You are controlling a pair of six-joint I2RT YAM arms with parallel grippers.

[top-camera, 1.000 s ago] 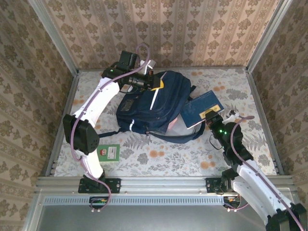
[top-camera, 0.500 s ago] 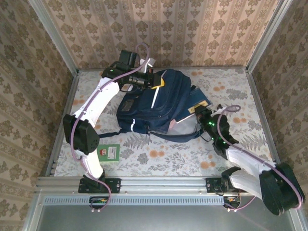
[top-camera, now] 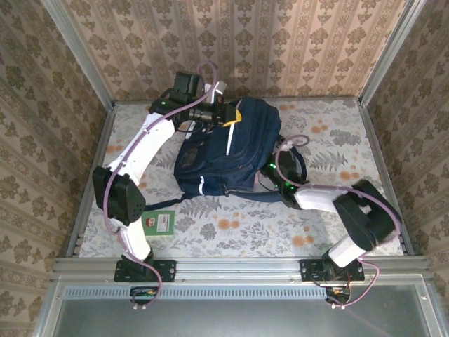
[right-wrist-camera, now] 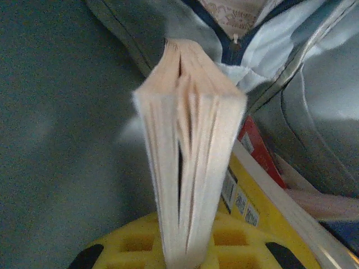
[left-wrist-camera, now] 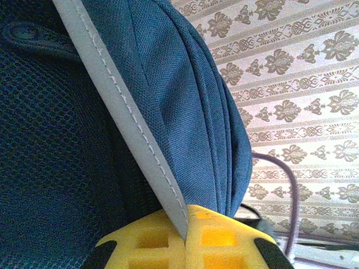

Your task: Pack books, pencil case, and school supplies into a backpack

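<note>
The dark navy backpack (top-camera: 224,158) lies mid-table with its opening facing right. My left gripper (top-camera: 226,118) is at the bag's top edge, its yellow pads (left-wrist-camera: 224,241) shut on the grey-white trim (left-wrist-camera: 129,129) of the backpack. My right gripper (top-camera: 270,170) reaches into the opening, shut on a navy book whose page edges (right-wrist-camera: 188,157) stand on end between its pads (right-wrist-camera: 241,246). Inside the bag, to the right of that book, lie an orange-yellow book with barcode labels (right-wrist-camera: 249,193) and a flat red pack (right-wrist-camera: 257,147). A small green-and-white book (top-camera: 160,222) lies on the table near the left arm.
Patterned walls close in the table on three sides, with metal posts at the corners. A black strap (top-camera: 242,195) trails from the bag's near side. Floral table surface (top-camera: 245,228) lies bare in front of the bag and at the right.
My right arm swung left and pushed the navy book from the table beside the bag into the backpack's opening. The left gripper kept its hold, and the bag's top drew up slightly.
</note>
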